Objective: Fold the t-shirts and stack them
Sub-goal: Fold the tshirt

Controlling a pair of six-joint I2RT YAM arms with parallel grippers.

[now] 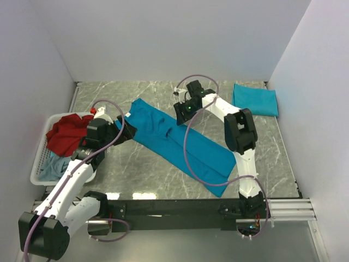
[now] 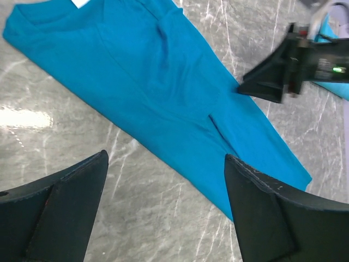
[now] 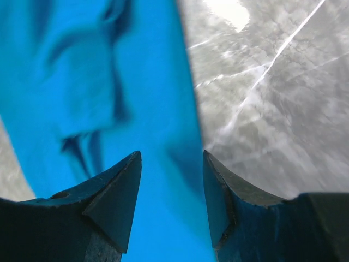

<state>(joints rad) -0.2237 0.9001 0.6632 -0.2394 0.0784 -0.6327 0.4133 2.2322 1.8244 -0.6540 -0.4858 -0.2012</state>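
A teal-blue t-shirt (image 1: pixel 174 142) lies folded lengthwise in a long diagonal strip across the table, collar and white neck label at its upper left. It also shows in the left wrist view (image 2: pixel 158 87) and the right wrist view (image 3: pixel 109 82). My left gripper (image 1: pixel 126 130) is open and empty, hovering over the table beside the shirt's collar end. My right gripper (image 1: pixel 181 115) is open, just above the shirt's right edge near its middle (image 3: pixel 172 158). A folded teal shirt (image 1: pixel 255 100) lies at the back right. A red shirt (image 1: pixel 68 134) and a pale grey-blue one (image 1: pixel 52 164) sit in the basket.
The white slatted basket (image 1: pixel 38 173) stands at the table's left edge, close to my left arm. White walls close in the table on three sides. Grey marble tabletop (image 1: pixel 136 174) shows in front of the long shirt.
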